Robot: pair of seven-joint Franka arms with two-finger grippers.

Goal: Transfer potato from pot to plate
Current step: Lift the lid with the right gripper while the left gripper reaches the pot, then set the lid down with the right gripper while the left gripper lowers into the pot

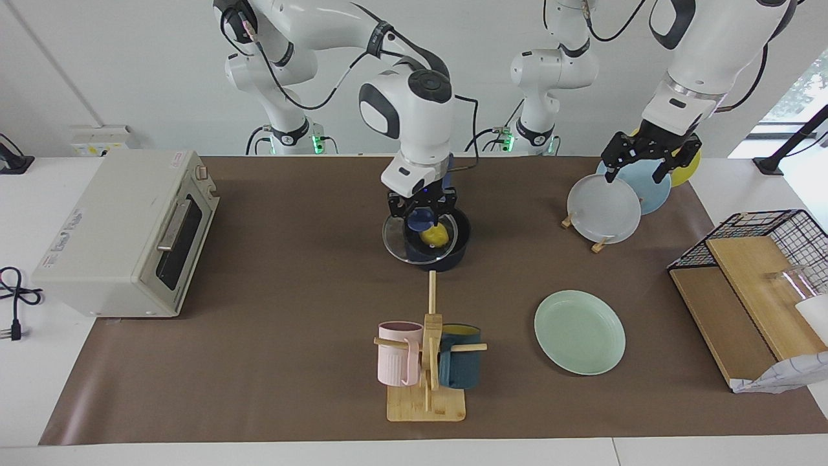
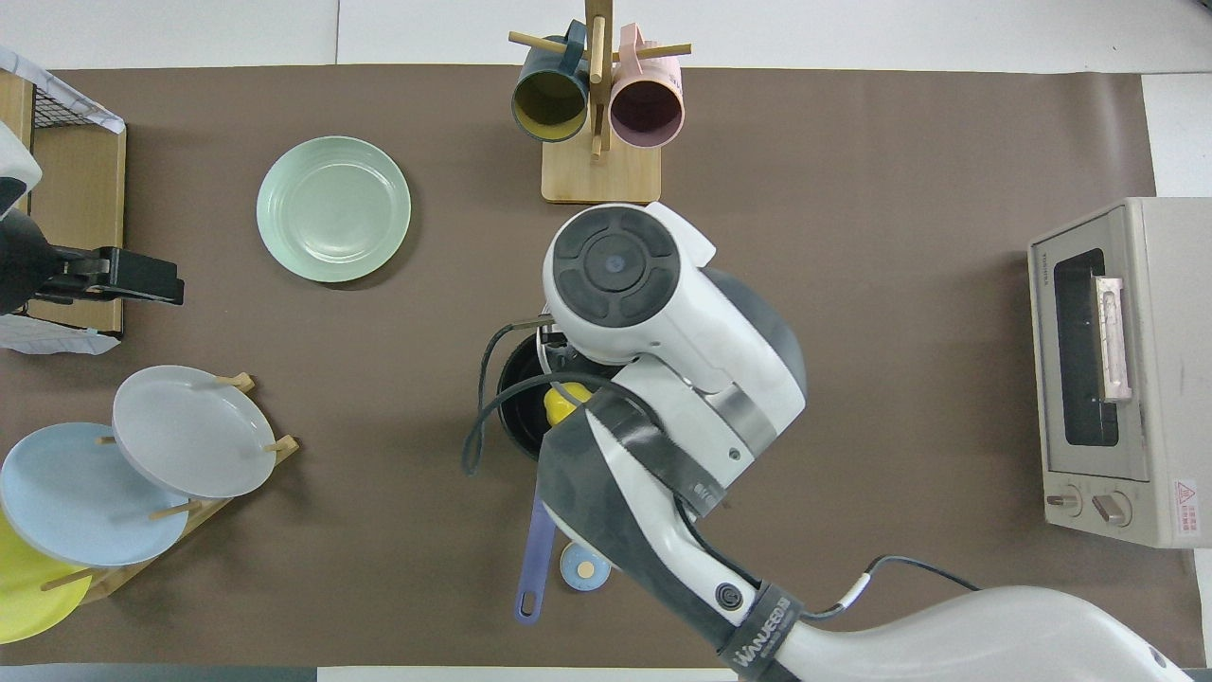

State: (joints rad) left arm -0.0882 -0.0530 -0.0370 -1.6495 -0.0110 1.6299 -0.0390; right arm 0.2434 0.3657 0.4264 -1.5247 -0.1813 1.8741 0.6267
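**Lid lifted clear of pot, potato inside**

Facing view: right tool is clamped on the blue knob of a glass lid, holding it tilted just above the pot and offset toward the right arm's end of the surface. Potato sits inside the pot, partly uncovered. Mint-green plate lies flat, farther from the robots than the pot and toward the left arm's end, well apart from it. Left tool hangs beside the plate rack; fingers look spread, nothing between them. Mug tree with pink and teal mugs stands farther from the robots than the pot. Toaster oven sits at the right arm's end.

Overhead view: right arm covers most of the pot; a sliver of potato shows in the black interior. Blue pot handle points toward the robots. Plate is bare. Left tool shows only as a dark block at the view's edge.
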